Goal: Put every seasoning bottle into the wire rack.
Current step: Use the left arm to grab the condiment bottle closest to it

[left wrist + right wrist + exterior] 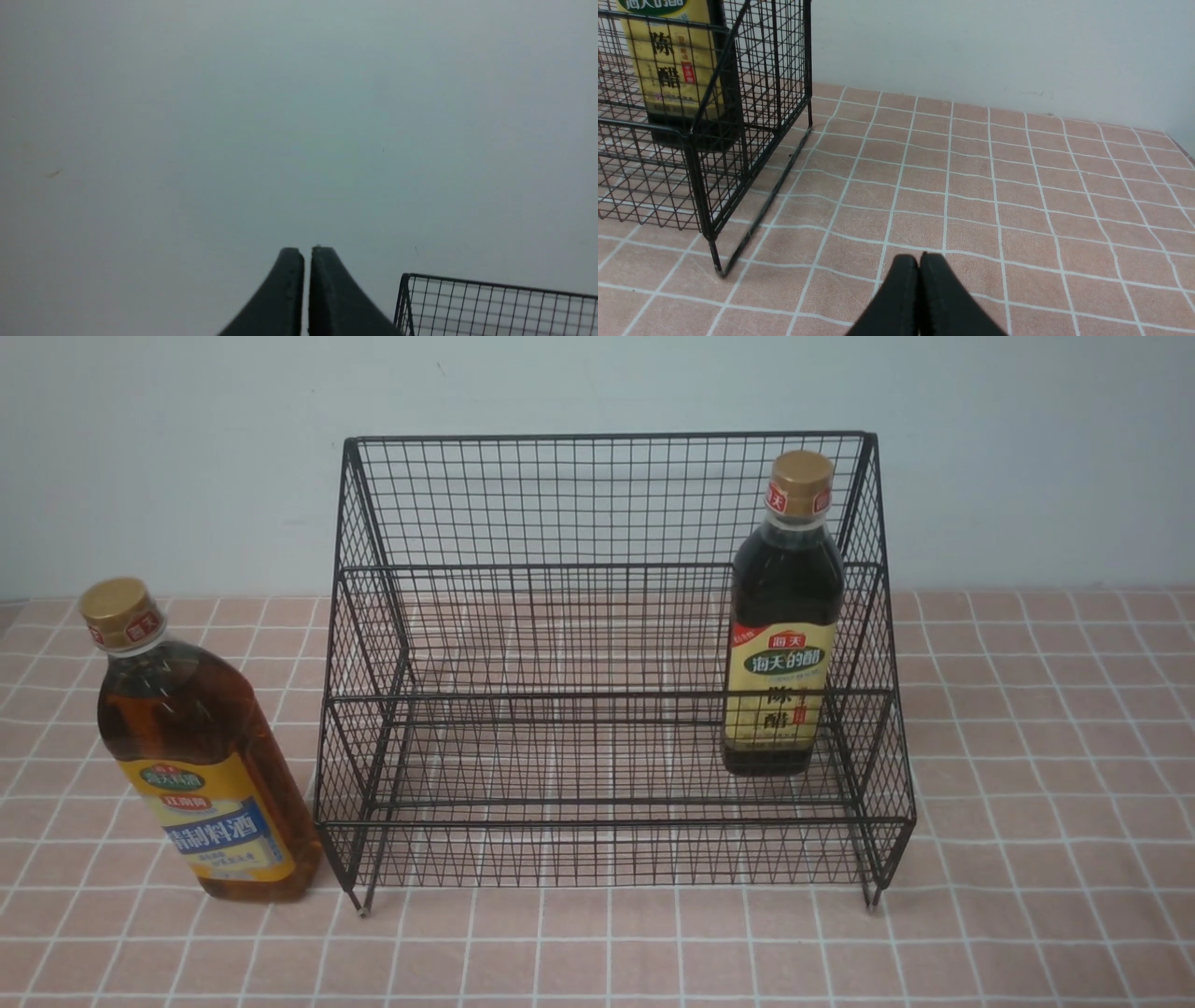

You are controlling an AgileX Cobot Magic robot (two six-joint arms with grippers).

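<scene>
Amber bottle (201, 747) stands just left of the wire rack (607, 504), perhaps touching it; dark bottle (782, 635) sits inside, right end. Left gripper (306, 254) and right gripper (919, 261) both pinched closed, empty. The left must open wide, then lift clear of the front rail.

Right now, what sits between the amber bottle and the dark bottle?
In the front view, only the left mesh side and bare shelf of the wire rack lie between the amber bottle and the dark bottle.

Near-black bottle (782, 616) stands upright inside the wire rack (607, 823) at right; amber bottle (201, 756) stands just beside its left side.
</scene>
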